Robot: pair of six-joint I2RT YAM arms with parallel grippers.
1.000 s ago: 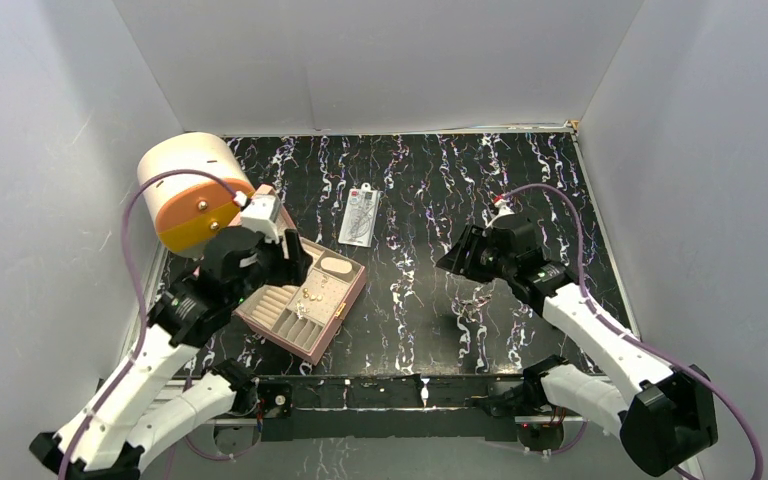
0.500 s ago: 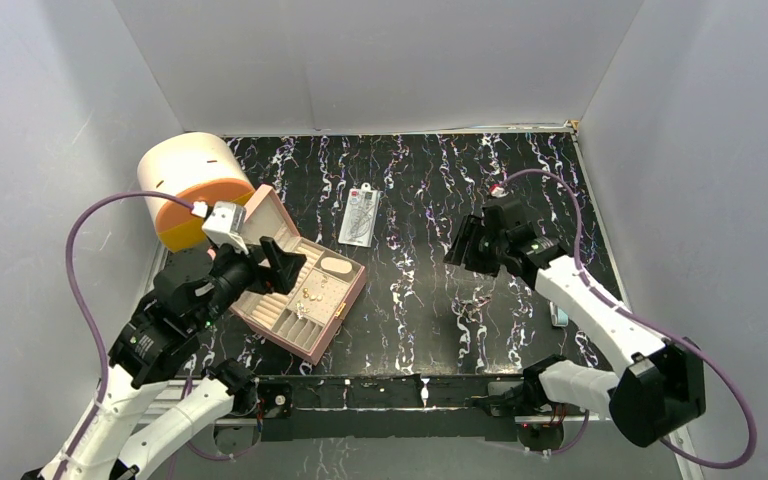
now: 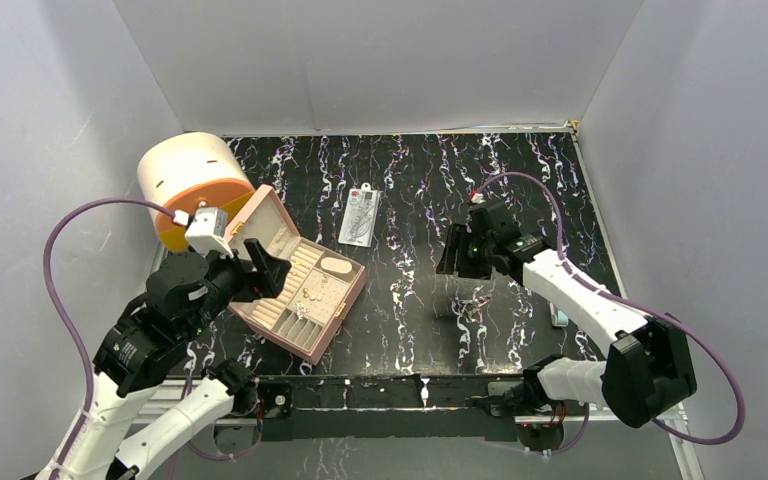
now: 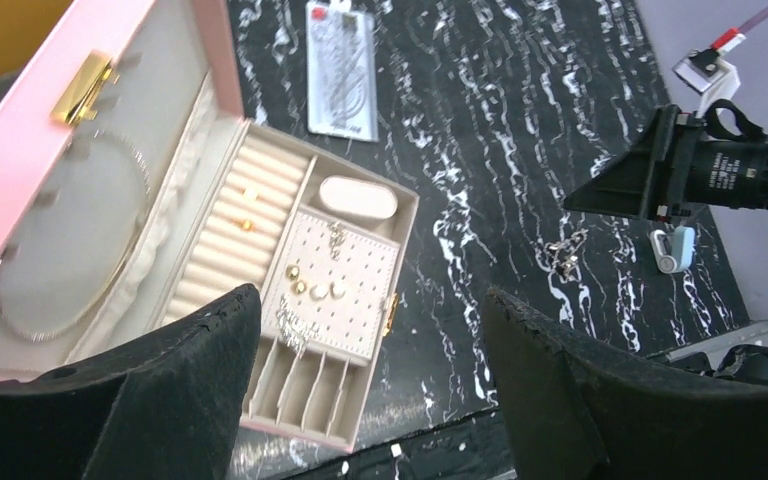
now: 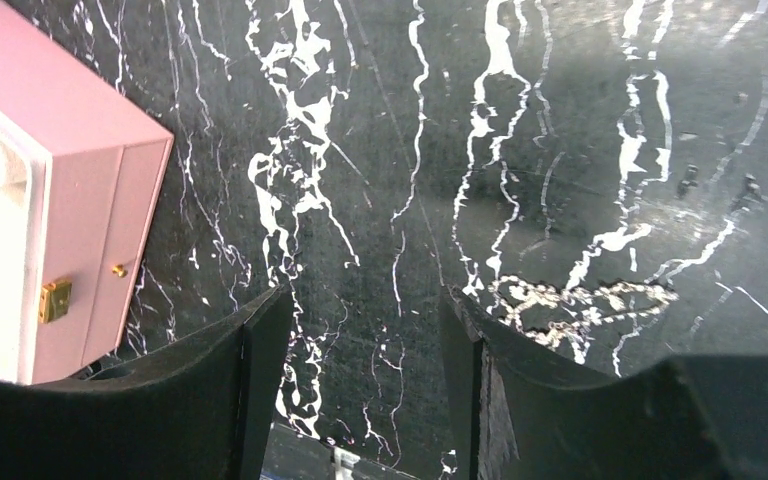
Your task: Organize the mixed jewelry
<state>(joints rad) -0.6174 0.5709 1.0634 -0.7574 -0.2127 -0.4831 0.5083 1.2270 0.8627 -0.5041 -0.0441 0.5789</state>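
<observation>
The pink box (image 3: 345,300) lies open at the left. Inside it several gold studs (image 4: 305,285) sit on the perforated pad, and a silvery chain (image 4: 293,325) lies at the pad's edge. My left gripper (image 3: 260,265) hovers open and empty over the box's left side, above the box (image 4: 365,390) in its own view. A loose tangle of chain pieces (image 3: 475,305) lies on the table right of the box. My right gripper (image 3: 455,255) hangs open just behind them. In the right wrist view the chain (image 5: 580,300) lies outside the right finger (image 5: 480,390), nothing between the fingers.
A clear flat packet with a white card (image 3: 358,217) lies behind the box. A white and orange cylinder (image 3: 192,185) stands at the back left. A small light-blue block (image 3: 558,318) sits near the right arm. White walls close in the black marbled table (image 3: 410,180).
My left gripper has lifted and drawn back left from over the box, its jaws opening wider. My right gripper has stayed nearly in place and opened a little more.
</observation>
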